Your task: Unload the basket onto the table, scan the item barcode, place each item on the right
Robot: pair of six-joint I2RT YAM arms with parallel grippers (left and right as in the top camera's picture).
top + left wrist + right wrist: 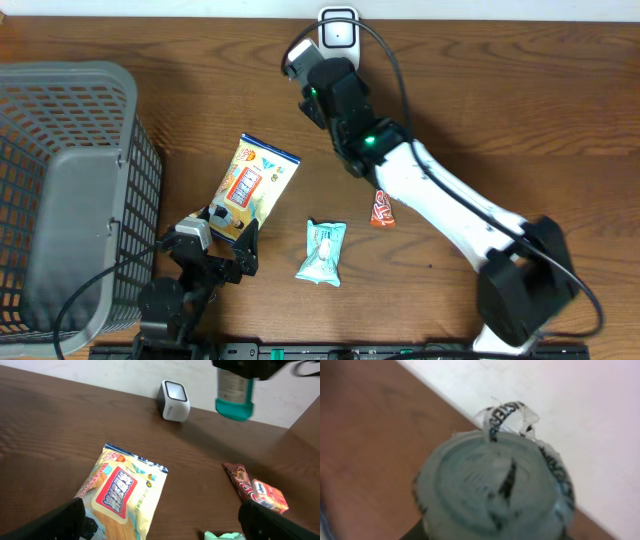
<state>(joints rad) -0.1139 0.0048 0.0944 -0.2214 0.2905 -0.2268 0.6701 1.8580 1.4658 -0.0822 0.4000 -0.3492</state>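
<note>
The item, a teal plastic bottle with a printed label, hangs in the air in my right gripper, which is shut on it. It is held just right of and above the white barcode scanner at the table's far edge. In the right wrist view the bottle's round end fills the frame and hides the fingers. Low near the front edge, my left gripper stands wide open and holds nothing, with a yellow snack bag lying between and ahead of its fingers.
A grey plastic basket fills the left side. The yellow snack bag, a small teal packet and a red-orange bar lie on the wooden table. The right arm stretches diagonally from the front right.
</note>
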